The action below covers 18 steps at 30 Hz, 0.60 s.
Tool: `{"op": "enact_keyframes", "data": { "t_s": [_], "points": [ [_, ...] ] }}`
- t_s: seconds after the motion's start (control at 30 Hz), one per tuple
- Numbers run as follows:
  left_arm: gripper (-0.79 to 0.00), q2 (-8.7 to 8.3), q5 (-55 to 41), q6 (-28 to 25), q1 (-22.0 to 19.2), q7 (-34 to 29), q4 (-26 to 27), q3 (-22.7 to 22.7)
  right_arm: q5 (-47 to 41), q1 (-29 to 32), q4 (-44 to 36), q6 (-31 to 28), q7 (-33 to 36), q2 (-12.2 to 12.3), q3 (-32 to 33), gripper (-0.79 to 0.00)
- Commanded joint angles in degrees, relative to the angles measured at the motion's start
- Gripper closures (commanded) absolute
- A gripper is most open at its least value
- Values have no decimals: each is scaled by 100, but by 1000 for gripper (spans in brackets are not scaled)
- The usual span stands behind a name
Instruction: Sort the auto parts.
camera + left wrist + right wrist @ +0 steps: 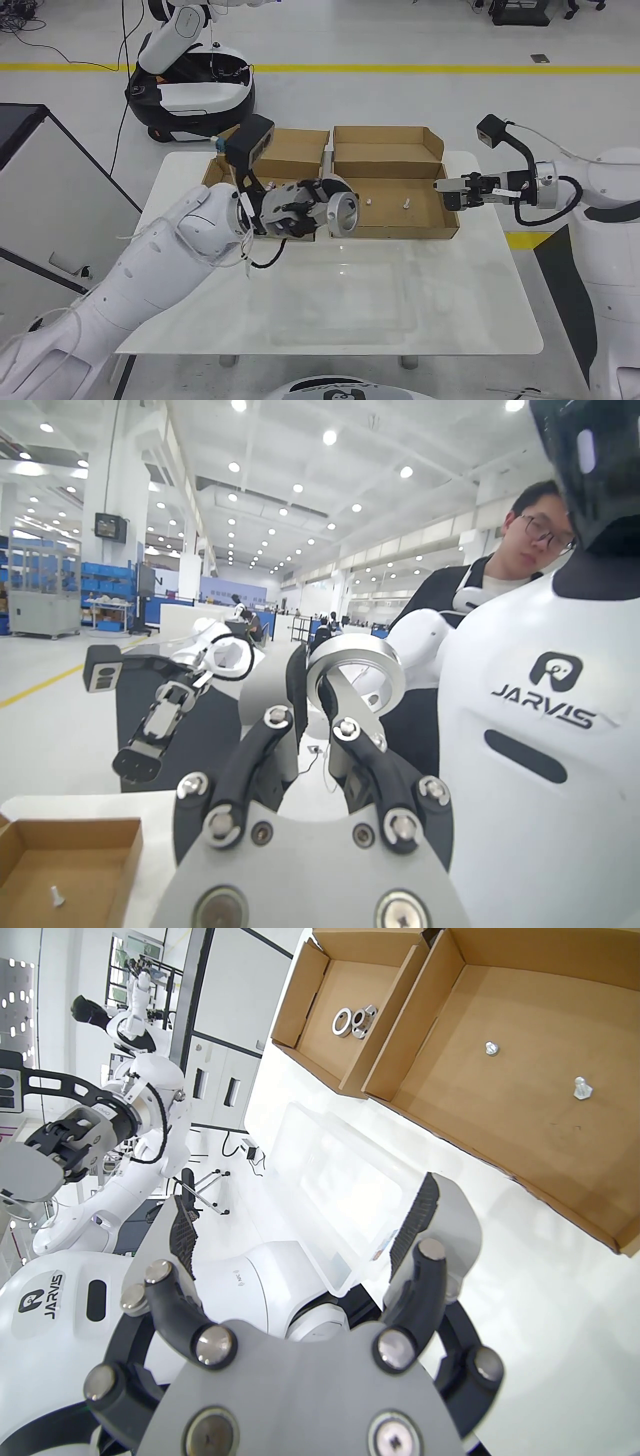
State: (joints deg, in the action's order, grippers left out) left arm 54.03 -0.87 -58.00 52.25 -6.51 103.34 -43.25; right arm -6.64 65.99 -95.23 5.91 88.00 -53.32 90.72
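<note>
My left gripper (322,210) hangs above the seam between the two cardboard boxes, shut on a silver metal ring (345,213). In the left wrist view one finger sits inside the ring (361,650) and the other presses its outer wall, left gripper (316,686). The left box (320,983) holds another ring (342,1021) and a flanged hub (364,1020). Two small bolts (491,1048) (581,1089) lie in the right box (400,222). My right gripper (441,188) is at the right box's right edge; its jaws stand open with nothing between them, right gripper (300,1228).
A clear plastic tray (345,1168) lies on the white table (470,300) in front of the boxes. Both boxes have raised flaps at the back. A second robot (190,85) stands on the floor beyond the table.
</note>
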Motion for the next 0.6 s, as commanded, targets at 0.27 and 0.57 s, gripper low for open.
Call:
{"op": "enact_keyframes", "data": {
  "t_s": [0.27, 0.57],
  "points": [
    [0, 115, -660, 0, 414, 42, 409, -423, 0, 0, 0, 0, 0, 0, 0, -785],
    [0, 401, -2077, 0, 926, -626, 784, -1066, 0, 0, 0, 0, 0, 0, 0, -785]
  ]
}}
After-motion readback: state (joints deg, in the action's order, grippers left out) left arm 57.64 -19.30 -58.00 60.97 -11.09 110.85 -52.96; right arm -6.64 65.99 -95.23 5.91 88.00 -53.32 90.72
